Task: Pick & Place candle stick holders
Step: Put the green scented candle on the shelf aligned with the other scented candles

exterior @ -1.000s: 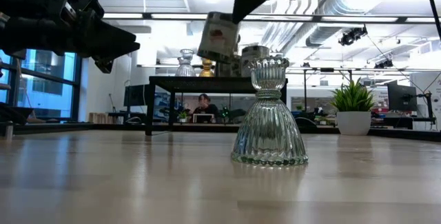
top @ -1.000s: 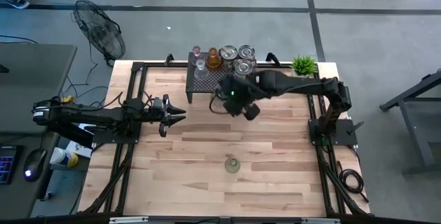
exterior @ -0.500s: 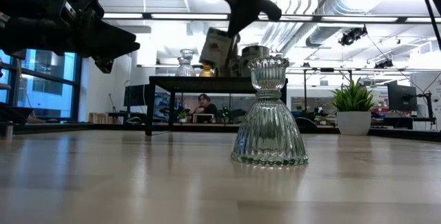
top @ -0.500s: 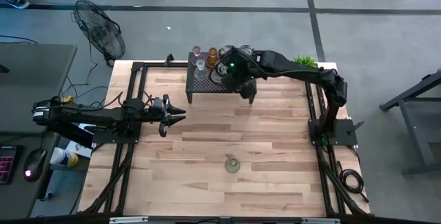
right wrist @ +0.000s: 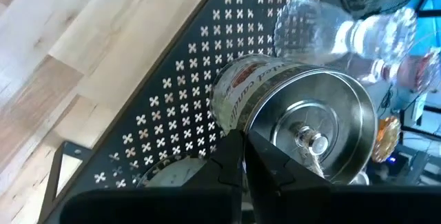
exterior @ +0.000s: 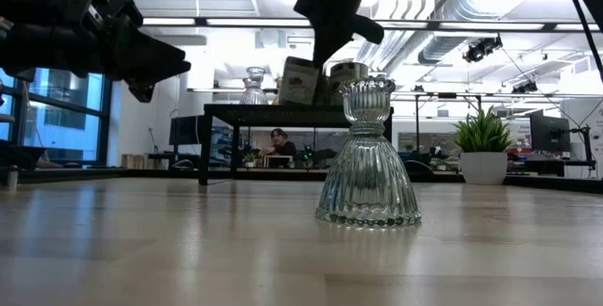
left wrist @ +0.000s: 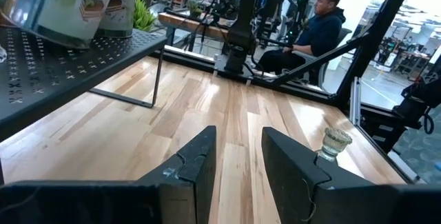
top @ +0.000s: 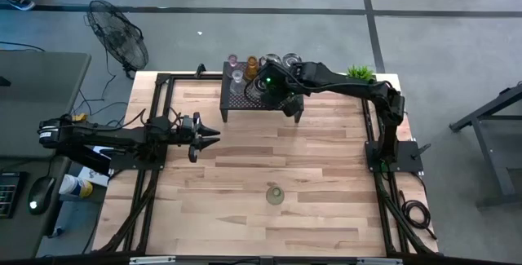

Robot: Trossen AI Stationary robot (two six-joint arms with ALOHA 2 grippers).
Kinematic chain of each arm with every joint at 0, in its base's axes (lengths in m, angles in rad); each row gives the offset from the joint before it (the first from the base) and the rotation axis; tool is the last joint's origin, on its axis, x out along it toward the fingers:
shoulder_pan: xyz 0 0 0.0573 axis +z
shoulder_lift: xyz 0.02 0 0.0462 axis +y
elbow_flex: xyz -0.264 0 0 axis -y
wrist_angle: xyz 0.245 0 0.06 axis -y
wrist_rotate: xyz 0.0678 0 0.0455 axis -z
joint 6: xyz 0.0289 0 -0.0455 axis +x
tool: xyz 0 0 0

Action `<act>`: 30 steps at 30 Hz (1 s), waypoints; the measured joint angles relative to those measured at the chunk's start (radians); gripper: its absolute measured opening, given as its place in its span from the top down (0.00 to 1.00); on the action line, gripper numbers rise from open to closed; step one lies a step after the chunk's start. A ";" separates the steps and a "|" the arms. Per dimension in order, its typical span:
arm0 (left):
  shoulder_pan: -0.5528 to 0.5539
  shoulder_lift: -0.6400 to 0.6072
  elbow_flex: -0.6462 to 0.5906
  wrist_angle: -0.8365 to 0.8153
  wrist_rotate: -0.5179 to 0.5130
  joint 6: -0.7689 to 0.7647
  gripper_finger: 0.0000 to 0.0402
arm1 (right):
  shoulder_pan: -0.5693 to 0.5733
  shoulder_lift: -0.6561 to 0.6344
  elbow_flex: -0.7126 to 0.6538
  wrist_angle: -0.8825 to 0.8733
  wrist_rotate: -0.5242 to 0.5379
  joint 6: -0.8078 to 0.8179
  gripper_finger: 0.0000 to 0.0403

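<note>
— See that? A moment ago the right claw (right wrist: 242,138) was out over the open worktop (top: 245,224) with the silvery tin holder (right wrist: 303,124) dangling from it. Now it has swung back to the black perforated rack (right wrist: 172,93) at the far edge.

— Has it let go?

— Doesn't look like it. The fingers are pinched tight together on the tin's rim, and the tin sits tilted, its lower edge at the rack's surface. I can't tell whether it's resting there or just above.

— So one more nearly home.

— I'd say so. It lands among the others up there, close by the amber holder (top: 252,64). What's left, I reckon, is to set it level and open up. Released at that tilt, it might rock against its neighbours.

— And the left claw (left wrist: 238,138)?

— Waiting on the left side of the worktop, fingers narrowly apart, nothing between them. It hasn't budged.

— That ribbed glass holder (exterior: 367,165)?

— Standing upright alone on the near part of the worktop, well apart from both arms — untouched, probably the next to fetch.
</note>
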 joint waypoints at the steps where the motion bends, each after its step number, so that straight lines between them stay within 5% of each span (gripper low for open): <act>1: 0.000 0.000 0.000 -0.003 0.000 -0.003 0.71 | 0.000 0.000 0.000 -0.005 -0.003 0.003 1.00; 8: 0.000 0.000 0.000 -0.004 -0.001 -0.007 0.71 | 0.018 -0.003 0.016 -0.066 -0.005 0.033 1.00; 19: 0.000 0.000 0.000 -0.009 -0.001 -0.007 0.71 | 0.019 -0.005 0.223 -0.155 -0.076 0.055 1.00; 30: 0.000 0.000 0.000 -0.011 -0.001 -0.016 0.71 | 0.006 0.115 0.354 -0.248 -0.089 0.029 1.00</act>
